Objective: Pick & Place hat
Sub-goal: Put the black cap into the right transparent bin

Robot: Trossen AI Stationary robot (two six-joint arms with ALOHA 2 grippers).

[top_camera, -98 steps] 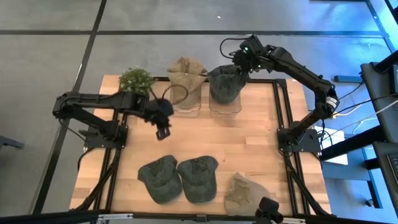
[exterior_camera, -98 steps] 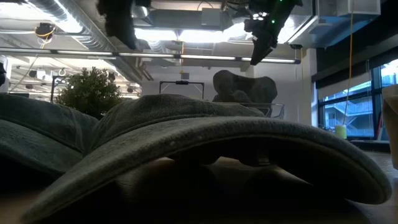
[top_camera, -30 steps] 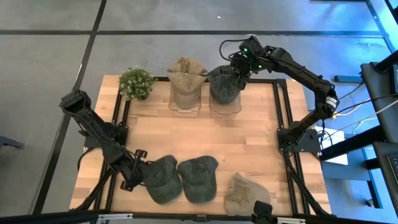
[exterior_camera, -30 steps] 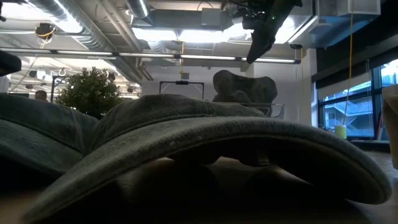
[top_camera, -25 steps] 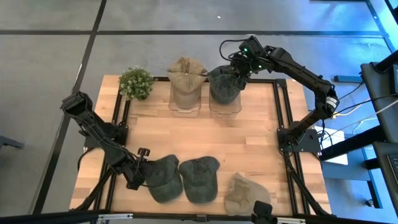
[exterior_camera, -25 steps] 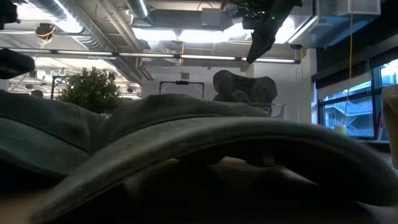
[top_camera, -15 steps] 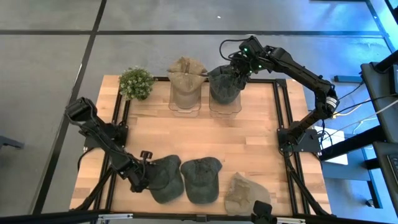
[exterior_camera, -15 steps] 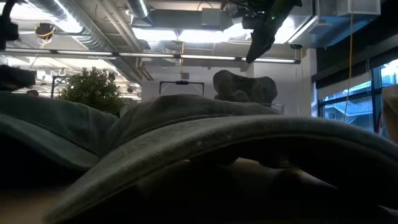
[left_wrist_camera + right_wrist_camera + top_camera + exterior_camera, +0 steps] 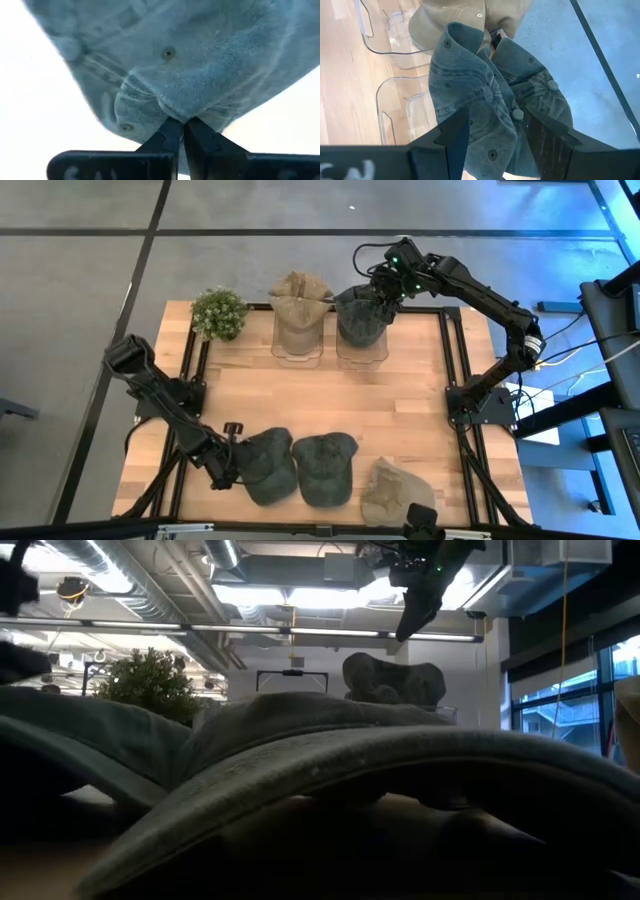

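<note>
A dark denim hat (image 9: 270, 466) lies on the table near its front edge. My left gripper (image 9: 231, 471) is shut on the hat's left side. Right of it lie a second dark hat (image 9: 326, 468) and a tan hat (image 9: 390, 492). At the back, dark hats (image 9: 361, 317) sit stacked on a clear stand. My right gripper (image 9: 500, 135) hovers open over them, one finger on each side, touching nothing. A tan hat (image 9: 299, 302) tops the neighbouring stand. My left gripper pinches a bunched fold of the hat's crown cloth (image 9: 176, 111) between its two fingers (image 9: 170, 137), at the hat's left side. The fingers come steeply from above, slanting from the table's left. The hat rests on the table and puckers toward the fingers.
A small potted plant (image 9: 218, 312) stands at the far left corner. The two clear stands (image 9: 300, 350) occupy the back middle. Bare wood (image 9: 330, 395) stretches between the stands and the hats in front. In the low view the front hat (image 9: 350, 765) fills most of the picture.
My left gripper has sunk and gone toward the table's front edge, into the dark hat's left side. The hat has bunched up there and slid a little to the right, nudging the second dark hat the same way.
</note>
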